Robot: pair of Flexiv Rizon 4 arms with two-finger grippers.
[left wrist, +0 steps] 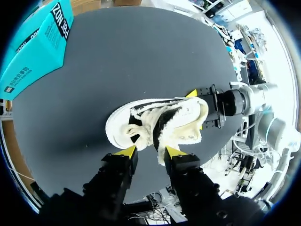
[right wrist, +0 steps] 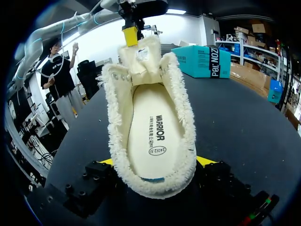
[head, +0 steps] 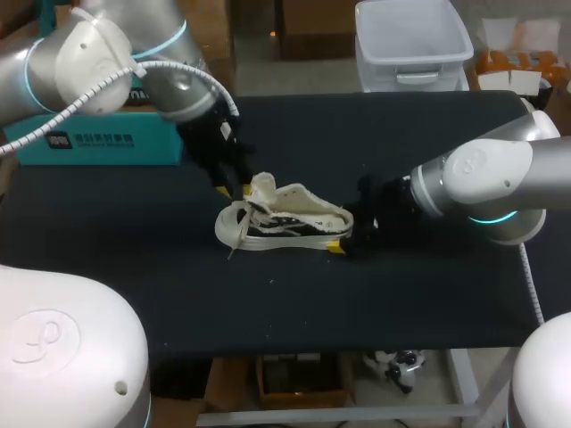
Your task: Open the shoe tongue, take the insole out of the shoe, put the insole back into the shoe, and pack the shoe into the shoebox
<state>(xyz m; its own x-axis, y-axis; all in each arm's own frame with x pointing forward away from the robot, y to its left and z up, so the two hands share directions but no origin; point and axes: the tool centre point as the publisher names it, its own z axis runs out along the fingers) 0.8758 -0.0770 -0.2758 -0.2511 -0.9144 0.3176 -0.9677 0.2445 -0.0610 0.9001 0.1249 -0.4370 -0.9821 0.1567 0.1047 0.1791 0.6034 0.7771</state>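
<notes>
The shoe [head: 294, 223] lies on its sole in the middle of the black table [head: 401, 294]. Its toe points to the left arm's side and its heel to the right arm's side.

The left gripper [left wrist: 149, 151] comes down over the front of the shoe. Its two yellow tips are apart at the fuzzy white tongue [right wrist: 138, 59], and the tongue stands up away from the opening.

The right gripper [right wrist: 155, 162] is low at the heel. It has one yellow tip on each side of the heel, pressing on it, so it is clamped on the shoe.

The insole [right wrist: 150, 122] lies flat inside the shoe, and I can see it through the wide open top.

The blue-green shoebox [head: 98, 143] sits at the far left corner of the table, well apart from the shoe.
</notes>
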